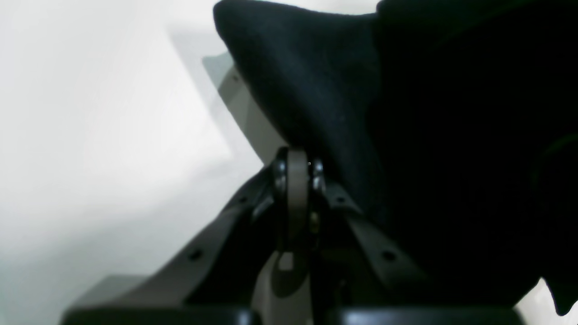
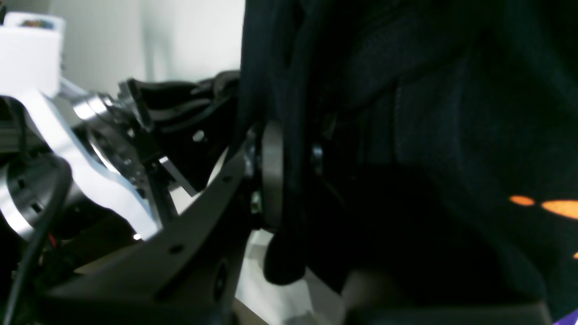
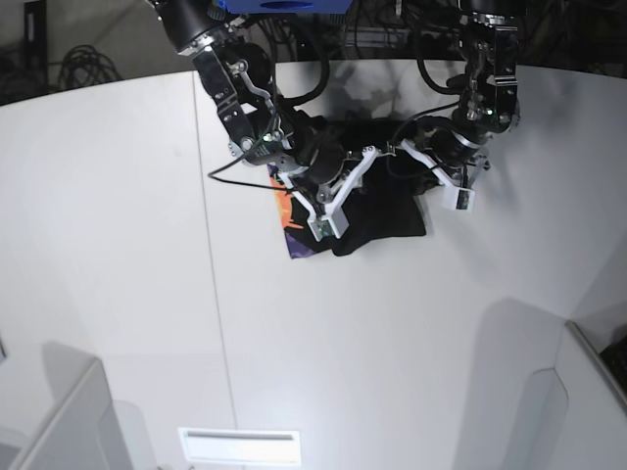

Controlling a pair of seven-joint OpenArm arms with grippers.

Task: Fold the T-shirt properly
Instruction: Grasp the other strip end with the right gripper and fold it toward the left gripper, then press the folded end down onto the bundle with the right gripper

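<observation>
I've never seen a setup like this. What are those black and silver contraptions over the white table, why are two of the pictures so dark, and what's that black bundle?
Those are two robot arms, seen from above in the base view. The black bundle is a T-shirt, bunched on the white table, with some orange and purple print showing at its edge. The two dark pictures come from small cameras mounted on the arms' wrists, so close that black cloth fills them. Each arm ends in a gripper. The left gripper has its fingers pinched shut on a fold of the T-shirt; the right gripper also clamps a thick fold of it. The other arm shows behind it.
</observation>
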